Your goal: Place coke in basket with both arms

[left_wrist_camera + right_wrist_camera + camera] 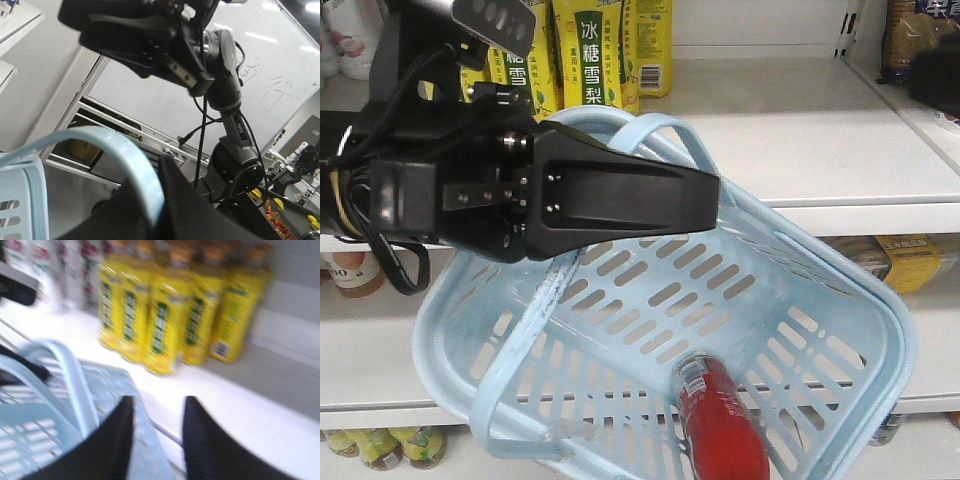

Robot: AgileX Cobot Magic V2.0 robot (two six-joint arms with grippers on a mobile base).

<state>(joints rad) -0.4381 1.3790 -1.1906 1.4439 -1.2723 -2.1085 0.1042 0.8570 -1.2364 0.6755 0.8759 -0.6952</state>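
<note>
Coke (720, 420) was seen lying at 5 o'clock in the tilted basket (770, 300), hoop handle (125, 155) was pinched by left tool (156, 220), right tool (157, 435) was spread.

Front view: bright, even light; white shelf (800, 130) nearly washed out, black arm (470, 200) close to the lens and slightly soft.
Left wrist view: strip-light glare streaks the whiteboard (280, 60); foreground falls into deep shadow, basket handle (130, 160) soft at the edges.
Right wrist view: heavy motion blur; yellow bottles (165, 320) smeared, labels unreadable, dark jaws out of focus.
</note>
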